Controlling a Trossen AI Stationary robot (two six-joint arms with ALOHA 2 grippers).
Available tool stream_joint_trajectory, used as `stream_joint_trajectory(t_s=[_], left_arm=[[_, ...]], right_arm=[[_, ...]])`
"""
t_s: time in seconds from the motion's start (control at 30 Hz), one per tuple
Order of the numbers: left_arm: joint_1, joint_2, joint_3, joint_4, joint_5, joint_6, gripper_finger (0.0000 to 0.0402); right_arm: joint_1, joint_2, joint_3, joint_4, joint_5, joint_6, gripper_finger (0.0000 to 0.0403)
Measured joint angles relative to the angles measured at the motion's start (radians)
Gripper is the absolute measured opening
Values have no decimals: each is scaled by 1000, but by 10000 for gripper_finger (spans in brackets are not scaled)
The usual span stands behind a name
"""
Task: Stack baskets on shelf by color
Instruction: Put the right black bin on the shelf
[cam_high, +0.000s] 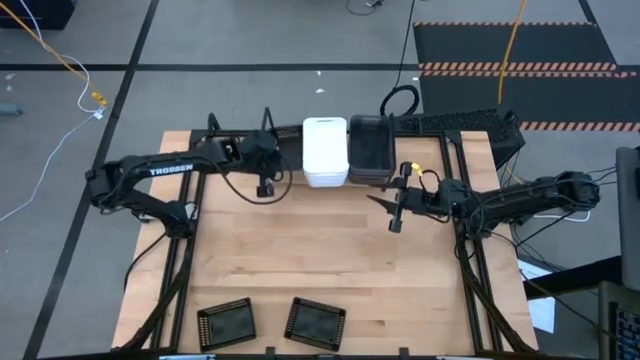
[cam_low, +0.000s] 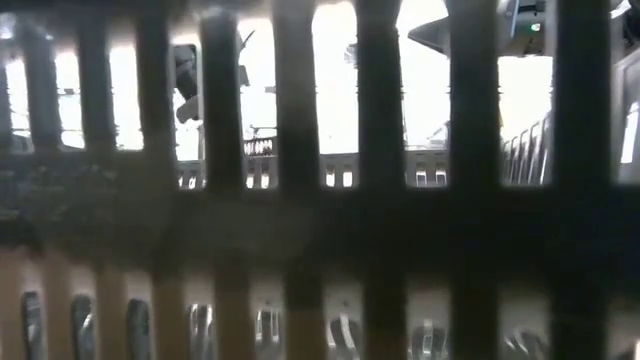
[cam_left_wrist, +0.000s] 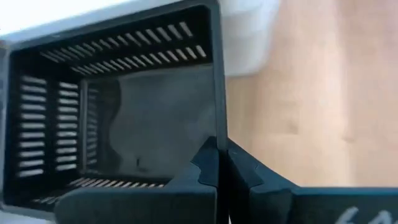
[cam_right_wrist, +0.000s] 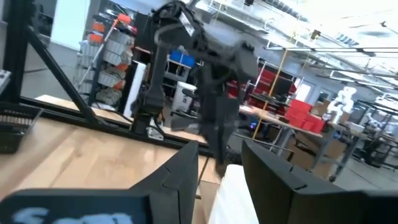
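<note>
White (cam_high: 325, 150) and dark baskets (cam_high: 369, 148) are seen stacked side by side at top centre on the shelf (cam_high: 455, 122), apparently sorted by colour. Two black trays (cam_high: 226, 322) are left at the worktop's (cam_high: 330, 255) lower edge. The left claw (cam_high: 265, 187) is pressed together on the rim of a dark basket; the right claw (cam_high: 396, 222) is held spread.

White (cam_high: 325, 150), dark baskets (cam_high: 370, 148) side-by-side, 2 black trays (cam_high: 227, 322) apart

This is a robotics lab or workshop, a big open industrial hall. The wooden table (cam_high: 330, 270) sits on a grey concrete floor (cam_high: 250, 40) with loose cables (cam_high: 70, 70) at upper left and hazard-striped matting (cam_high: 520, 68) at upper right. Across the room, the right wrist view shows shelving with red bins (cam_right_wrist: 298, 109), blue crates (cam_right_wrist: 183, 59), work benches and bright overhead lighting.
</note>
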Motion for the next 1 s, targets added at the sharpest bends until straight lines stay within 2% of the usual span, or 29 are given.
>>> stream_joint_trajectory(t_s=[0.13,0.33,0.5,0.6,0.73,1.0], left_arm=[[14,-1,-66,83,69,9,7],[17,-3,-87,105,68,18,4],[13,7,-88,137,69,-24,18],[-8,25,-87,161,46,-26,22],[-29,32,-88,149,-51,11,24],[-37,9,-54,84,-68,15,31]], right_arm=[[0,0,0,-4,0,0,118],[0,0,0,-1,-1,0,111],[0,0,0,2,0,0,110],[0,0,0,3,0,0,110],[0,0,0,2,0,0,110],[0,0,0,-20,1,-12,110]])
